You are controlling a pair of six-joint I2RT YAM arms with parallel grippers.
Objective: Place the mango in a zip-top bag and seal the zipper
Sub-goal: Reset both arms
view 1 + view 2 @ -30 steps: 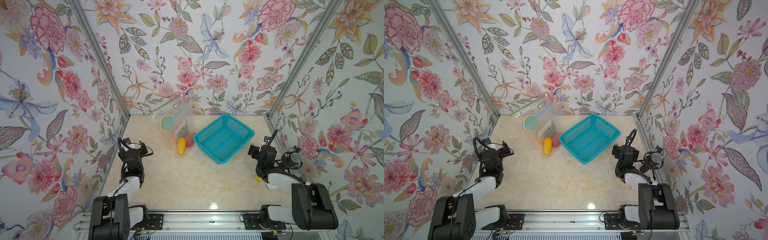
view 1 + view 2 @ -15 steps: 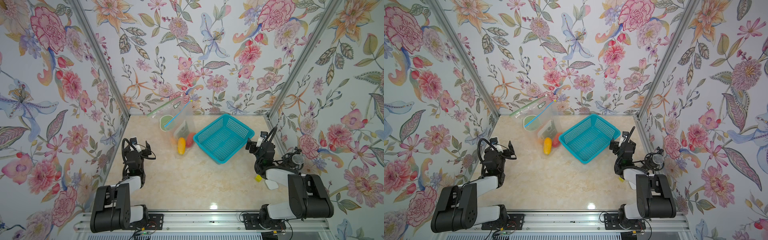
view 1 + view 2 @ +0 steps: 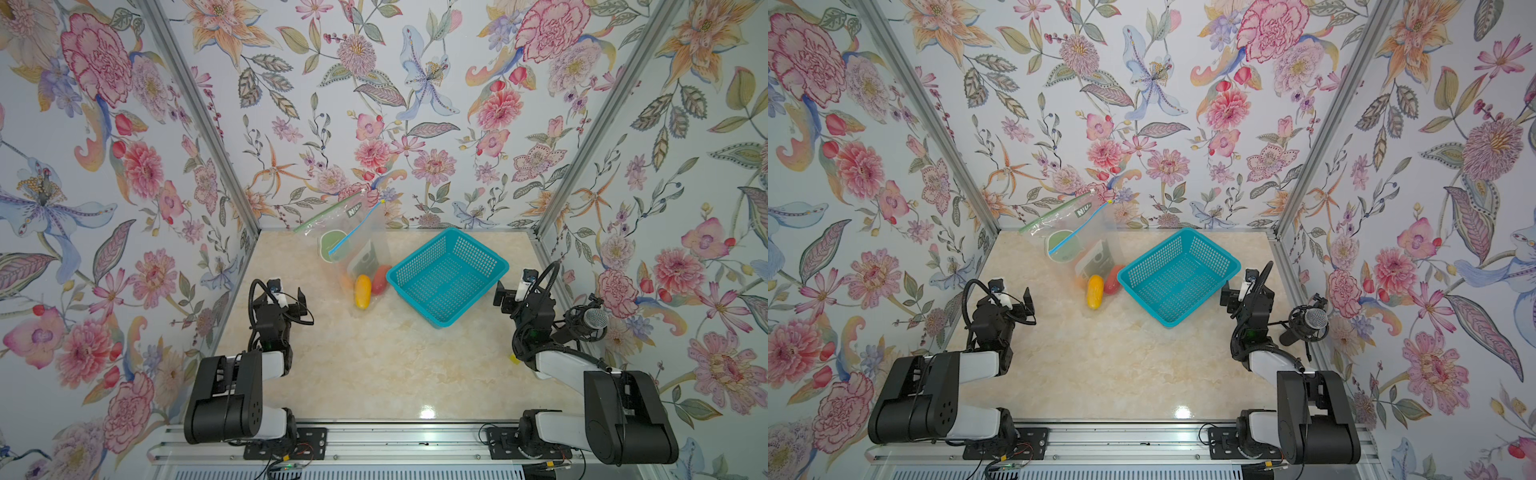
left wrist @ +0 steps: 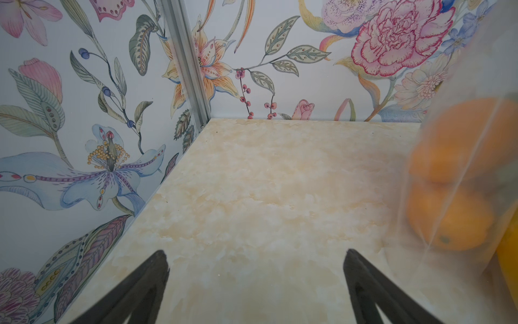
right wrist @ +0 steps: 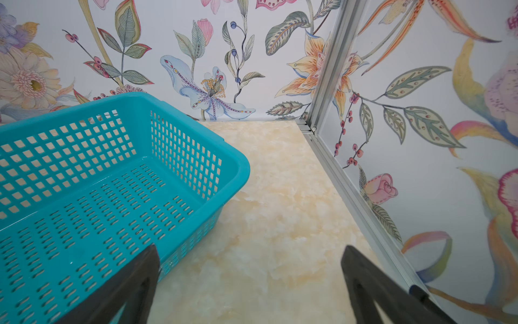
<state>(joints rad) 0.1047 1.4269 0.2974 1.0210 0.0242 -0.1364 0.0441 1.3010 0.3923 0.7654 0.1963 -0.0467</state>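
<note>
The yellow mango (image 3: 362, 291) (image 3: 1094, 291) lies at the near end of a clear zip-top bag (image 3: 357, 237) (image 3: 1084, 237) that leans on the back wall; whether it is under the plastic I cannot tell. The bag shows a blue zipper strip (image 3: 355, 228) and a green strip. In the left wrist view the bag (image 4: 462, 140) holds orange fruit (image 4: 448, 221). My left gripper (image 3: 287, 293) (image 3: 1013, 293) (image 4: 255, 261) is open and empty, left of the bag. My right gripper (image 3: 514, 286) (image 3: 1237, 289) (image 5: 249, 258) is open and empty beside the basket.
An empty teal basket (image 3: 415, 254) (image 3: 1150, 253) (image 5: 244, 168) stands right of the bag, touching a red fruit (image 3: 380, 278). Floral walls close in three sides. A microphone (image 3: 594, 318) sits at the right wall by the right arm.
My left gripper has shifted a little inward and my right a little toward the back wall, both still open. The bag, fruit and basket have not moved.
</note>
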